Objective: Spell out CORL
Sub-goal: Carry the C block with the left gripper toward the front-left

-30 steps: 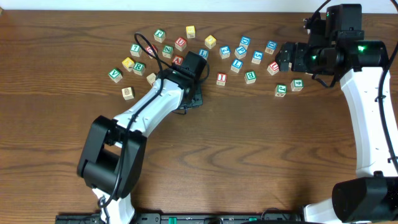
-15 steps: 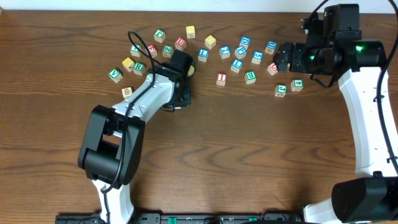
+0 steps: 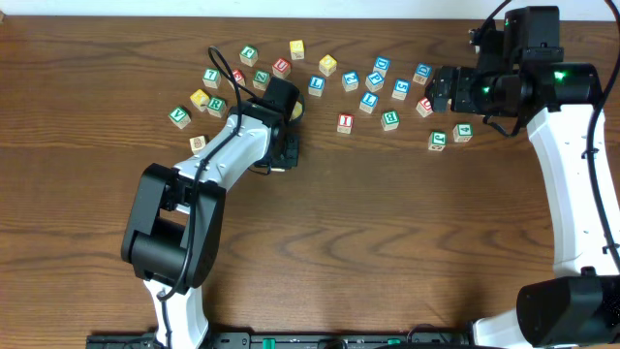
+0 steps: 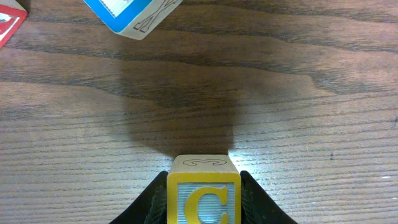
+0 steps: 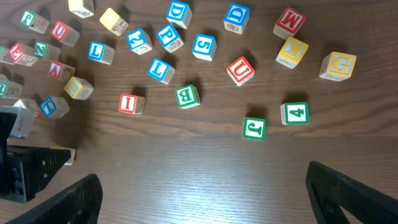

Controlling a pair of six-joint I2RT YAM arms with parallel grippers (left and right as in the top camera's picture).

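Note:
A yellow-bordered cube with a yellow C (image 4: pixel 203 199) sits between the fingers of my left gripper (image 4: pixel 203 202), which is shut on it just above the wood. Overhead, that gripper (image 3: pixel 294 110) is at the lower edge of the scattered cubes. A white cube with a blue L (image 5: pixel 161 70) lies mid-cluster, and a second blue L (image 5: pixel 97 51) lies further left. A green cube (image 3: pixel 249 53) lies at the far left of the cluster. Two yellow cubes (image 3: pixel 327 65) (image 3: pixel 295 48) lie at the back; I cannot read their letters. My right gripper (image 5: pixel 205 199) hangs open and empty above the table's right side.
A blue-faced cube (image 4: pixel 134 15) lies just ahead of the held C, and a red one (image 4: pixel 9 22) to its left. Red I (image 5: pixel 127 102), green B (image 5: pixel 186 95), green J (image 5: pixel 254 127) and green 4 (image 5: pixel 293 113) lie along the cluster's near edge.
The left arm has swung a little to the left, and the yellow cube now shows at its tip. It has held still over the last half second. The right arm has not moved.

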